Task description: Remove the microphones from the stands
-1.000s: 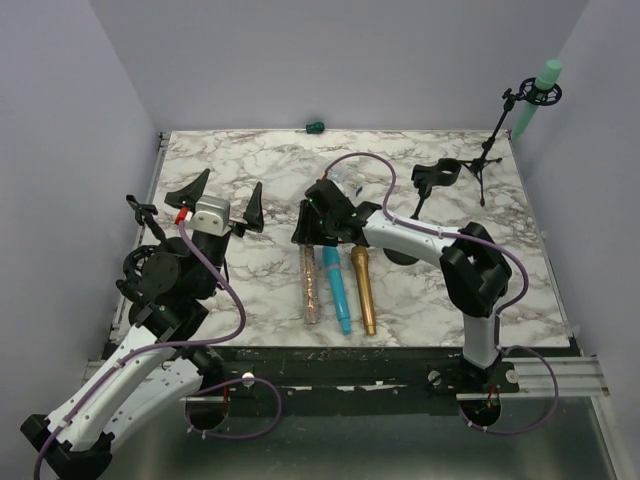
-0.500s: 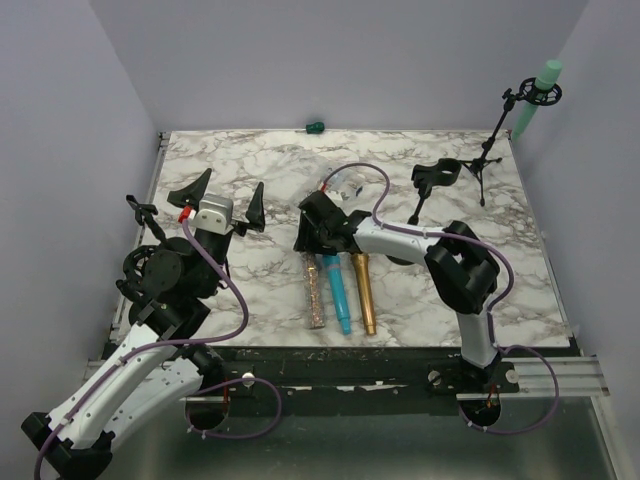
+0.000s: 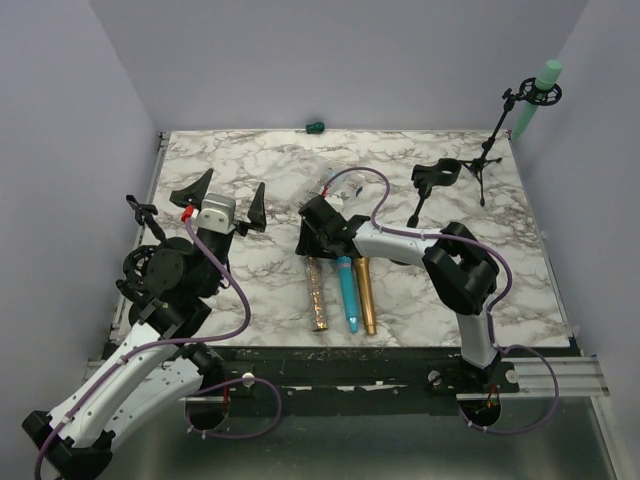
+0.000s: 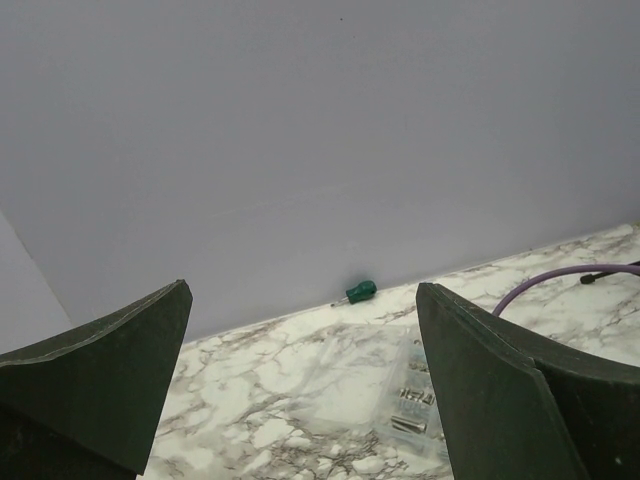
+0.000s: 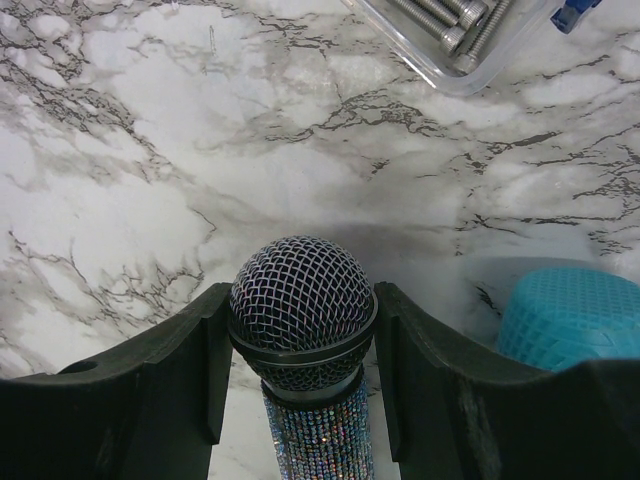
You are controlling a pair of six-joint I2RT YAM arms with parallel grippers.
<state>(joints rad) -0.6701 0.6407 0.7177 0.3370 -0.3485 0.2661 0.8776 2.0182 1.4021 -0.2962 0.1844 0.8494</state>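
One rhinestone microphone (image 5: 303, 300) sits in your right gripper (image 5: 302, 335). Its round, dark wire-mesh head is between the two black fingers (image 5: 185, 370), which press on its collar from both sides, so the grip is clamped on it. Below the head, the handle is crusted with tiny glittering stones and runs back under the wrist. The microphone lies flat on the marble-patterned table (image 5: 150, 120), off any stand.

Just to the right of that gripper you see the knobbly turquoise head of a blue microphone (image 5: 575, 315). A slim gold microphone (image 3: 365, 295) lies beside it, further right. Beyond the fingertips and to the right is a clear plastic box (image 5: 450, 35) holding steel bolts.

Your right arm bends sharply at its black elbow, with the white forearm running low and leftward across the table to the wrist. A purple cable (image 3: 375, 185) loops above it.

Further right of the gripper, an empty stand (image 3: 437, 172) with a black ring clip leans over the table. Past it, at the far corner, a tall stand (image 3: 490, 140) carries a mint-green microphone (image 3: 537, 95) in a ring mount.

Your left gripper (image 4: 302, 290) is well to the left, raised off the table, with its curved dark fingers spread wide and nothing between them. It faces the grey back wall, where a green-handled screwdriver (image 4: 360, 291) lies at the table's far edge.
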